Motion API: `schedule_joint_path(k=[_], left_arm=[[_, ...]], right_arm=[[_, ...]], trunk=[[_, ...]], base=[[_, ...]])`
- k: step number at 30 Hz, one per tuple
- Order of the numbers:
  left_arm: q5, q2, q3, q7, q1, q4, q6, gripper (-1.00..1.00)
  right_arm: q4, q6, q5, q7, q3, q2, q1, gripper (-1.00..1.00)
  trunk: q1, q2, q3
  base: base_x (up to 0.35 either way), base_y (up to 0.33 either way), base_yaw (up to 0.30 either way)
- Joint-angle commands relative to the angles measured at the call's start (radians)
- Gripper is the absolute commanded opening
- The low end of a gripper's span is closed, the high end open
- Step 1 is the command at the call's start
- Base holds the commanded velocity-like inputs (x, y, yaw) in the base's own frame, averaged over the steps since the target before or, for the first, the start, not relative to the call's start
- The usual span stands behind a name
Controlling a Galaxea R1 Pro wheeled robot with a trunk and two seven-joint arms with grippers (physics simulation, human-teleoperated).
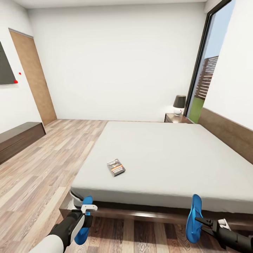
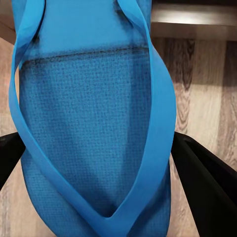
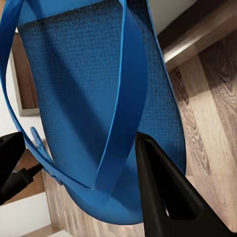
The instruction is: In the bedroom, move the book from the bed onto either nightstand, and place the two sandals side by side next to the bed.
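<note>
Both arms are up at the near edge of the bed, each carrying a bright blue sandal. On the left, the left claw is clamped on the left sandal, which hangs just in front of the dark wooden bed frame above the wood-plank floor. The left wrist view confirms it: black fingers press on either side of the blue sole, thong straps running down to a point. Over on the right, the right claw is closed on the right sandal, held on edge and nearly upright just before the frame; in the right wrist view a black finger lies across the sole.

The book lies flat on the pale grey mattress, near the left front corner, well apart from both sandals. Far across the bed, the nightstand stands in the far right corner by the dark-framed glass door, with a dark-shaded lamp on top. A long low dark cabinet runs along the left wall, beyond it a wooden door.
</note>
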State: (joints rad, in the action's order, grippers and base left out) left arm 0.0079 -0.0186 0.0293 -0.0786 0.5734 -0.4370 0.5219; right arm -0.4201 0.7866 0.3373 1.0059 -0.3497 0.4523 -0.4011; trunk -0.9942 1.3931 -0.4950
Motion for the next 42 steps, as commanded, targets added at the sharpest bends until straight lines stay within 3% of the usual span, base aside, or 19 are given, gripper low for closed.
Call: schedule_joint_path(k=[1, 7, 9, 12, 42], left_arm=[[0.001, 0.000, 0.003, -0.004, 0.000, -0.002, 0.006, -1.00], [0.002, -0.003, 0.005, -0.004, 0.000, -0.002, 0.007, -1.00], [0.002, -0.021, 0.006, -0.004, 0.000, -0.002, 0.007, -1.00], [0.002, -0.027, 0.006, -0.004, 0.000, -0.002, 0.007, -1.00], [0.001, -0.029, 0.006, -0.004, 0.000, -0.002, 0.007, -1.00]], right_arm=[[0.000, 0.009, 0.004, 0.002, -0.004, 0.000, -0.001, -1.00], [-0.006, 0.012, 0.004, 0.002, -0.007, -0.001, -0.001, -1.00], [-0.007, 0.011, 0.004, 0.002, -0.006, -0.001, -0.001, -1.00], [-0.008, 0.012, 0.003, 0.002, -0.006, 0.000, -0.001, -1.00], [-0.006, 0.012, 0.003, 0.002, -0.008, 0.000, -0.001, -1.00]], trunk=[[-0.004, 0.008, -0.004], [-0.027, 0.050, -0.023], [-0.035, 0.064, -0.029], [-0.046, 0.085, -0.039], [-0.161, 0.295, -0.133]], base=[[0.000, 0.000, 0.000], [0.000, 0.000, 0.000], [0.000, 0.000, 0.000], [0.000, 0.000, 0.000], [0.000, 0.000, 0.000]])
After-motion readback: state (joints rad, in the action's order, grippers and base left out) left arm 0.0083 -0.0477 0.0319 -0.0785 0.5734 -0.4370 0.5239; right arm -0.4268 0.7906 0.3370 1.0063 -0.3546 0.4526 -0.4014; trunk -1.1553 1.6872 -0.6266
